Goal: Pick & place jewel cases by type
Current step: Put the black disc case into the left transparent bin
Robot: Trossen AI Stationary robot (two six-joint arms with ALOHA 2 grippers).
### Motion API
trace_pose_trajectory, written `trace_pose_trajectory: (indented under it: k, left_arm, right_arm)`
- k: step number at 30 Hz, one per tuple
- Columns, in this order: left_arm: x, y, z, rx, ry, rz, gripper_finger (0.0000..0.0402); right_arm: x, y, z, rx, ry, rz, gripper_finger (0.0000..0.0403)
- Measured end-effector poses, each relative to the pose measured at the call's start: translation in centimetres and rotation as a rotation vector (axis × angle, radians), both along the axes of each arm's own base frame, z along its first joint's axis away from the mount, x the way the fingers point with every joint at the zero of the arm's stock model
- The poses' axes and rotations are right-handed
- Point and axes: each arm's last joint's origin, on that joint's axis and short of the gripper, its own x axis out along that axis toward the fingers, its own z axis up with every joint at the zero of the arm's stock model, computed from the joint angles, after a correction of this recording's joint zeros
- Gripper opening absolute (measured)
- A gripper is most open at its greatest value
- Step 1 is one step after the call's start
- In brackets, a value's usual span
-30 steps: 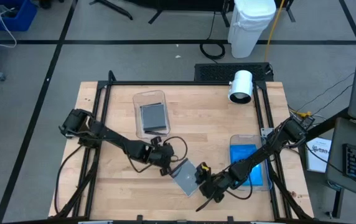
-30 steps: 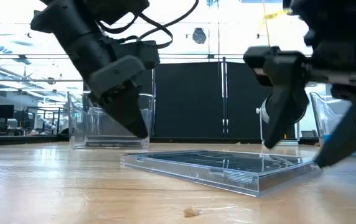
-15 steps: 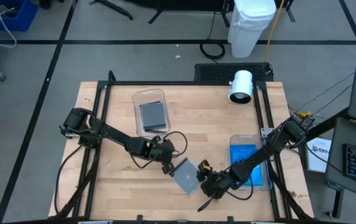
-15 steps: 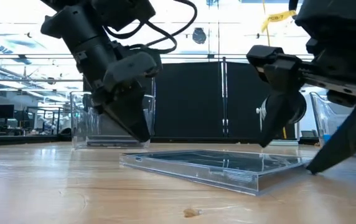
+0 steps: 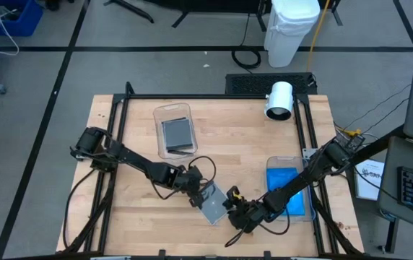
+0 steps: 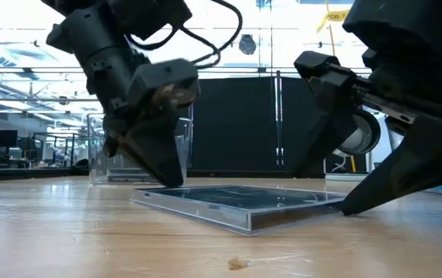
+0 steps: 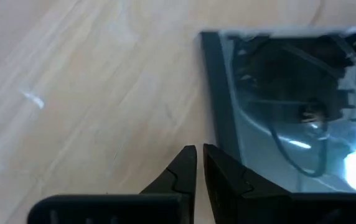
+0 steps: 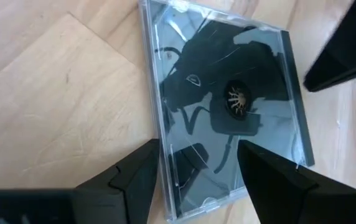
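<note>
Pinched-together fingertips of the left gripper (image 7: 199,163) point down at the left edge of the clear-fronted jewel case (image 5: 211,202), which lies flat on the wooden table (image 5: 134,159) between both claws. On the case's other side, the right gripper (image 8: 198,163) stands spread, one finger either side of the case's corner. Judged from this, the left should brace that edge while the right closes squarely across the rim, then lifts level.

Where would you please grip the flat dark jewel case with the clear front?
Probably across two opposite thin edges of the dark clear-fronted jewel case, coming from above: it lies flat on the wooden table, and the open right gripper already straddles one end.
</note>
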Motion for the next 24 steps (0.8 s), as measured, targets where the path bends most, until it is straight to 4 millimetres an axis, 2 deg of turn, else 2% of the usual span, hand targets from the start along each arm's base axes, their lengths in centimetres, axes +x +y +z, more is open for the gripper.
trace_pose_trajectory:
  k: [8,18,24]
  left_arm:
    - [0.7,0.0,-2.0,0.004,0.005,0.033,0.0035]
    - [0.6,-0.1,-2.0,0.007,0.007,0.015,0.0035]
    - [0.6,-0.1,-2.0,0.006,0.010,0.013,0.0035]
  right_arm:
    - [0.4,0.1,0.3,-0.075,-0.101,-0.020,0.0206]
    - [0.5,0.9,1.1,-0.187,-0.180,0.055,0.0206]
    - [0.4,1.0,2.6,-0.183,-0.244,0.025,0.0204]
